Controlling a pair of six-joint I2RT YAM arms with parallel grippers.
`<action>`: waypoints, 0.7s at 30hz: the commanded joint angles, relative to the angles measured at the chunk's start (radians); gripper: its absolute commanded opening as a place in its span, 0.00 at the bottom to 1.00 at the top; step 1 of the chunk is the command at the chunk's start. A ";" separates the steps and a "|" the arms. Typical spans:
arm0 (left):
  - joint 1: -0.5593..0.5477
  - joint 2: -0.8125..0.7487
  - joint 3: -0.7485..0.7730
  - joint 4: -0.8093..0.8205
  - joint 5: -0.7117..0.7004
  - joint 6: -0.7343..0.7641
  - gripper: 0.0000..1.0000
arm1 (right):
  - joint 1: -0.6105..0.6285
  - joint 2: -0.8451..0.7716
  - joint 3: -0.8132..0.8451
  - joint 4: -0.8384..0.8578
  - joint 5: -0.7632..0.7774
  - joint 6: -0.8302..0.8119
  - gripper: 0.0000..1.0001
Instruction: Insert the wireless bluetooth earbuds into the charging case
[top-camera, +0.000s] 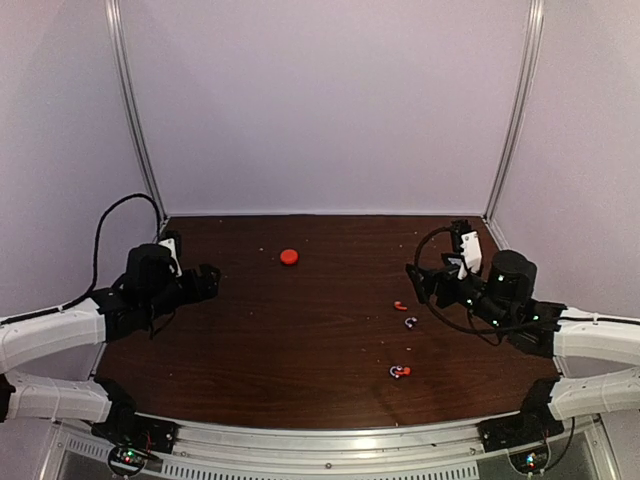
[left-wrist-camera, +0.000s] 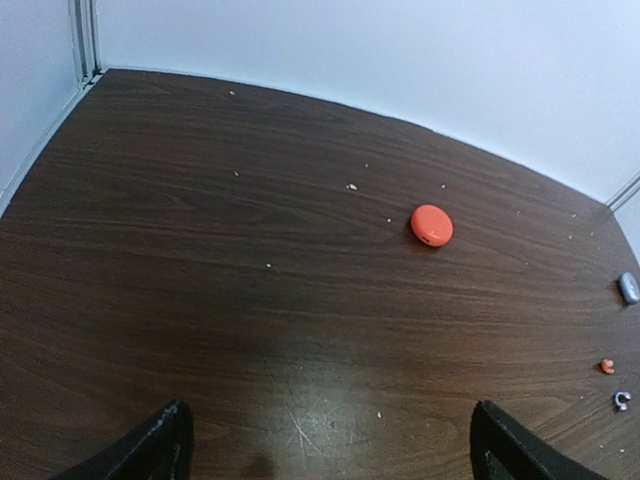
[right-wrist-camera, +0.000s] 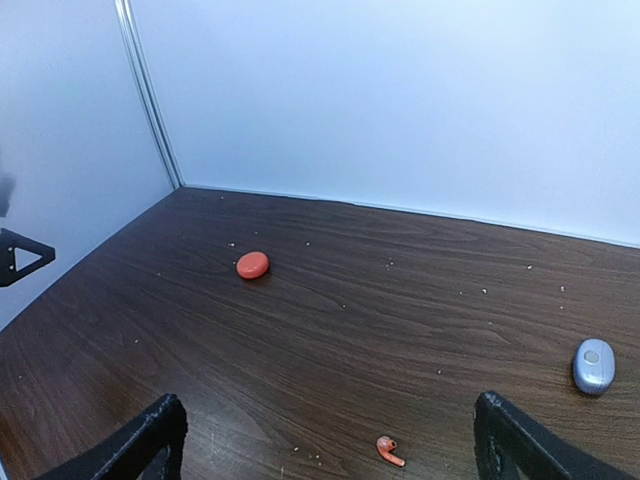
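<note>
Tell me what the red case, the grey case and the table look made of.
Red case: likely plastic, matte, evenly coloured without glare.
Grey case: probably plastic, slightly shiny; lighter patch on top.
Table: dark wood or wood-look laminate; grain lines, soft sheen.

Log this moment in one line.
left end effector: open, empty | right end effector: open, empty | earbuds: on table | red case: closed

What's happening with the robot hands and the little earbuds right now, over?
Left gripper open, empty. Right gripper open, empty. Earbuds loose on table, apart from red case, which looks shut. Nothing blocking them.
</note>
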 joint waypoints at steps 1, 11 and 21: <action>-0.005 0.111 0.102 0.034 -0.005 0.096 0.98 | -0.004 0.021 0.020 -0.030 -0.011 0.001 1.00; -0.005 0.421 0.368 0.044 0.165 0.318 0.98 | -0.059 0.128 0.068 -0.006 -0.209 -0.004 1.00; -0.005 0.703 0.630 -0.029 0.280 0.436 0.98 | -0.087 0.264 0.173 -0.145 -0.130 0.151 1.00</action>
